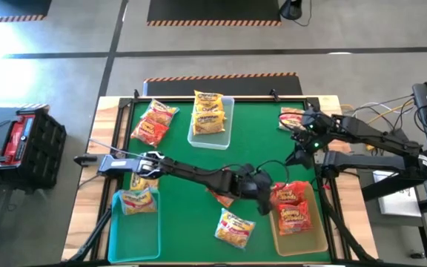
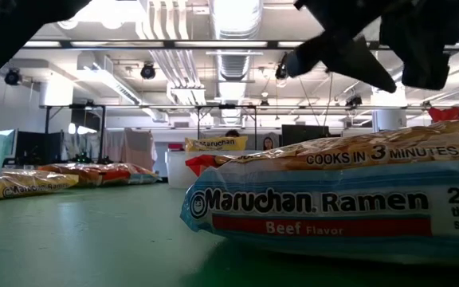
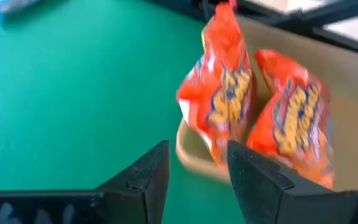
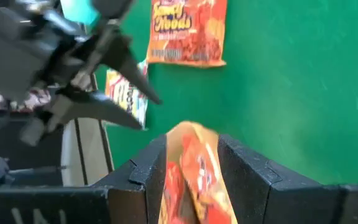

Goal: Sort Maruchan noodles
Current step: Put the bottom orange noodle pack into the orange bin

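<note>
Here we judge the red packets in the tan bin light, crinkly, slippery: pinch an edge. Left gripper [image 3: 197, 171] fingers stand apart, empty.

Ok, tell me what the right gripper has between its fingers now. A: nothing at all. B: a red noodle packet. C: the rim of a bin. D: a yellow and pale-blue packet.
A: in the right wrist view nothing sits clamped between the right gripper fingers, raised above the green table.
</note>
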Robot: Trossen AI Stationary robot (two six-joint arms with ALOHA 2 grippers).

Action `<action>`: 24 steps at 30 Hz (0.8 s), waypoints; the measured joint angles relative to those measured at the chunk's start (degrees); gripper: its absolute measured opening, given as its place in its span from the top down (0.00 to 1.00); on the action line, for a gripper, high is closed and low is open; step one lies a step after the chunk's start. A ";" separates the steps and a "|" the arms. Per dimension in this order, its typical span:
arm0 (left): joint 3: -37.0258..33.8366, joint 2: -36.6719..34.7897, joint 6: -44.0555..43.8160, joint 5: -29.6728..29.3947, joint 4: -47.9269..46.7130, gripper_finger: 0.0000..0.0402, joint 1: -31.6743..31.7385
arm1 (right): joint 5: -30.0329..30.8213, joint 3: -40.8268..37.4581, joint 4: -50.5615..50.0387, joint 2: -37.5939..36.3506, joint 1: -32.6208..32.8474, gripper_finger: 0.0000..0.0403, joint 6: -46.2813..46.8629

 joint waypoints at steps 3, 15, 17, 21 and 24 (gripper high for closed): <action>0.02 -1.42 -3.48 -1.65 -6.83 0.65 -0.66 | -0.02 -4.60 4.93 -1.32 0.02 0.67 1.44; -0.07 -4.41 -23.79 -6.04 -36.96 0.65 -4.03 | -0.48 -18.00 26.66 -2.64 1.20 0.67 7.64; -0.07 -4.44 -26.07 -5.99 -39.53 0.65 -4.01 | -0.61 -19.69 32.55 -1.96 2.22 0.67 9.79; -0.07 -4.52 -27.38 -4.28 -40.93 0.65 -3.64 | -0.57 -21.91 41.01 0.72 4.80 0.67 12.30; -0.07 -4.71 -27.40 -1.80 -41.47 0.65 -2.92 | -0.45 -23.00 44.51 3.51 6.44 0.67 12.20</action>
